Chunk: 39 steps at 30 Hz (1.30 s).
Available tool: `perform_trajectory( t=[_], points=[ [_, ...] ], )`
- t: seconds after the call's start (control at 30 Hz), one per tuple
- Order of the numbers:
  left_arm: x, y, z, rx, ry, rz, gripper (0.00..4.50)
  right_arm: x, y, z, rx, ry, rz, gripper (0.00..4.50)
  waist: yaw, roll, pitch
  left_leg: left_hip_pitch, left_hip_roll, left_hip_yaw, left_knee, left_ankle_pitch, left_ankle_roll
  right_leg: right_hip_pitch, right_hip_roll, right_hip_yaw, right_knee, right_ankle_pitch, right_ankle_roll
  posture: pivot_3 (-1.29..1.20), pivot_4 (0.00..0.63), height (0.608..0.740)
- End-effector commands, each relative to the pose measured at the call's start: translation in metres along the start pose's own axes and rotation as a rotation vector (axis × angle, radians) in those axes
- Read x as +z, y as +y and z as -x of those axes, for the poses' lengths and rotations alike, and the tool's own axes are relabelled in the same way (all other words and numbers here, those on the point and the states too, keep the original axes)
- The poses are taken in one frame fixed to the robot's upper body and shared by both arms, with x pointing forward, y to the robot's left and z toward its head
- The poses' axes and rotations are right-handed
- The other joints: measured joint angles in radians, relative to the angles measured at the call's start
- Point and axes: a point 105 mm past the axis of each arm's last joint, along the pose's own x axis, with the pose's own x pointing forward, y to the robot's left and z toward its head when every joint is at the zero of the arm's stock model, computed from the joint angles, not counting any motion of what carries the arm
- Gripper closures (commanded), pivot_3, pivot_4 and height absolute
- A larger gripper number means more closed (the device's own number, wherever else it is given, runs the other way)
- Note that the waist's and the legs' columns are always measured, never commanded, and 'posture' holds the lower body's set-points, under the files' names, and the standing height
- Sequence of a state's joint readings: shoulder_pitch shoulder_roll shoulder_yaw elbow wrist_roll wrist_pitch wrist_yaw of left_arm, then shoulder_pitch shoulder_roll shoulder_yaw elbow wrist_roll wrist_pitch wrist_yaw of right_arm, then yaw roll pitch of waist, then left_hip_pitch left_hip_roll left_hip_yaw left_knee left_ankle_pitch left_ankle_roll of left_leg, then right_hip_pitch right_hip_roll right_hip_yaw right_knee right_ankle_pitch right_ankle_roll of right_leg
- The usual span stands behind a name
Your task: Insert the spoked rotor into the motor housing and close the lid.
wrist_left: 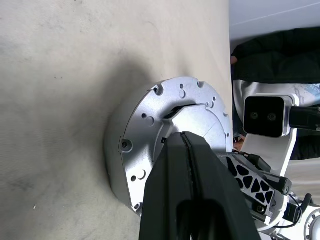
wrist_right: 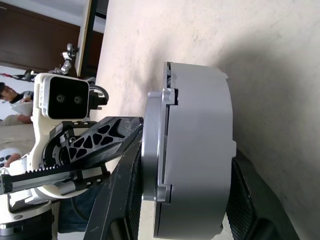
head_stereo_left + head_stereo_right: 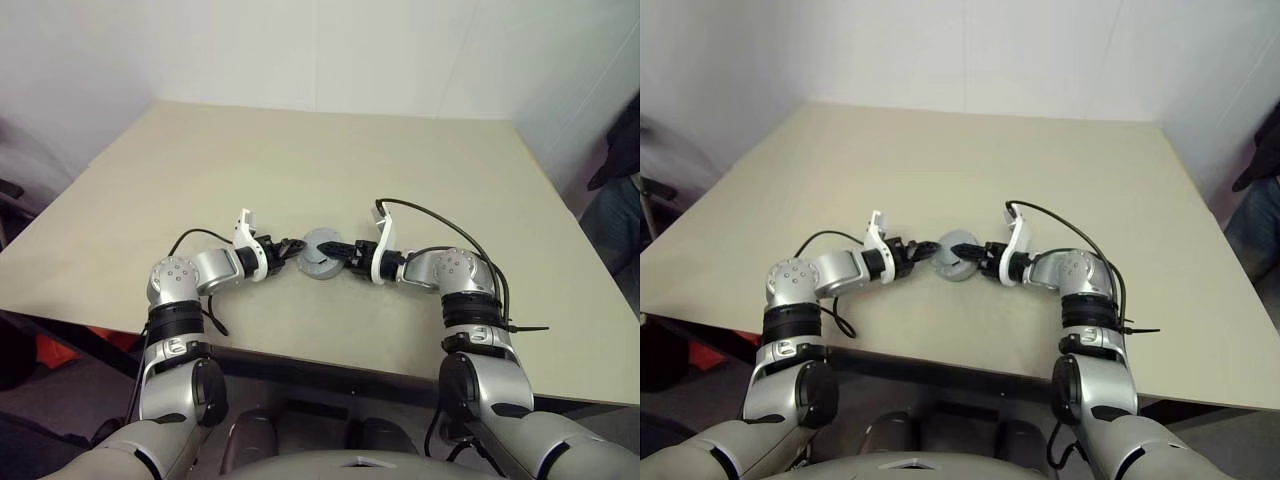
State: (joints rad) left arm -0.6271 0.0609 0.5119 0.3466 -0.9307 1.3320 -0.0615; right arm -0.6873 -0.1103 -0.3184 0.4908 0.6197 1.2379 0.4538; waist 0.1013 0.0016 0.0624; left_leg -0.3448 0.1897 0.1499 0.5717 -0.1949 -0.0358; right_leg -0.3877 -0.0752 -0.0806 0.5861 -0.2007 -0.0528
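My right gripper straddles the motor housing on the table — fingers either side; left gripper pinched closed, resting on its plate.

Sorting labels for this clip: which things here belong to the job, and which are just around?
Job: motor housing, left tool, right tool.
Just around: table, person beside it.
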Motion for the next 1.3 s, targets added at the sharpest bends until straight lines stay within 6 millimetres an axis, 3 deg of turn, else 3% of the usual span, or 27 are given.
perform_trajectory(
  t=[0.03,0.23,0.4,0.6,0.87,1.13,1.3],
  points=[
    [0.011,-0.015,0.004,-0.071,-0.067,-0.036,4.50,0.011,-0.001,-0.001,-0.036,-0.037,-0.003,2.38,0.000,0.000,0.000,0.000,0.000,0.000,0.000,0.000,0.000,0.000,0.000,0.000,0.000,0.000,0.000,0.00,0.000,0.740],
    [0.043,-0.048,0.036,-0.306,-0.301,-0.041,4.50,0.019,-0.003,-0.004,-0.058,-0.073,-0.074,2.38,-0.004,0.000,0.000,-0.003,0.000,0.000,0.000,0.000,0.000,-0.003,0.000,0.000,0.001,0.001,-0.001,0.00,0.000,0.740],
    [0.055,-0.056,0.058,-0.396,-0.416,-0.014,4.50,0.029,0.000,-0.008,-0.043,-0.125,-0.170,2.38,-0.004,0.000,0.000,-0.002,0.000,0.001,0.000,0.000,0.000,-0.002,0.000,0.000,0.001,0.001,-0.002,0.00,0.000,0.740],
    [0.054,-0.049,0.064,-0.375,-0.443,0.015,4.50,0.050,0.024,-0.016,0.056,-0.202,-0.264,2.38,-0.004,0.000,0.000,-0.003,0.000,0.001,0.000,0.001,-0.001,-0.005,0.000,0.000,0.001,0.001,-0.001,0.00,0.000,0.740],
    [0.054,-0.042,0.069,-0.369,-0.479,0.066,4.50,0.058,0.044,-0.021,0.120,-0.227,-0.317,2.38,-0.004,0.000,0.000,-0.023,0.000,0.000,0.001,0.001,-0.001,-0.022,0.002,0.000,0.003,0.007,-0.004,0.00,0.000,0.740],
    [0.049,-0.023,0.070,-0.353,-0.515,0.178,4.50,0.072,0.081,-0.016,0.290,-0.273,-0.376,2.38,-0.005,0.000,0.000,-0.023,0.000,0.001,0.001,0.001,-0.001,-0.023,0.002,0.000,0.004,0.007,-0.003,0.00,0.000,0.740],
    [0.052,-0.025,0.074,-0.389,-0.552,0.219,4.50,0.075,0.100,-0.012,0.367,-0.269,-0.380,2.38,-0.002,0.000,0.000,-0.023,0.000,0.000,0.003,0.001,-0.002,-0.022,0.002,0.000,0.004,0.008,-0.002,0.00,0.000,0.740]
  ],
)
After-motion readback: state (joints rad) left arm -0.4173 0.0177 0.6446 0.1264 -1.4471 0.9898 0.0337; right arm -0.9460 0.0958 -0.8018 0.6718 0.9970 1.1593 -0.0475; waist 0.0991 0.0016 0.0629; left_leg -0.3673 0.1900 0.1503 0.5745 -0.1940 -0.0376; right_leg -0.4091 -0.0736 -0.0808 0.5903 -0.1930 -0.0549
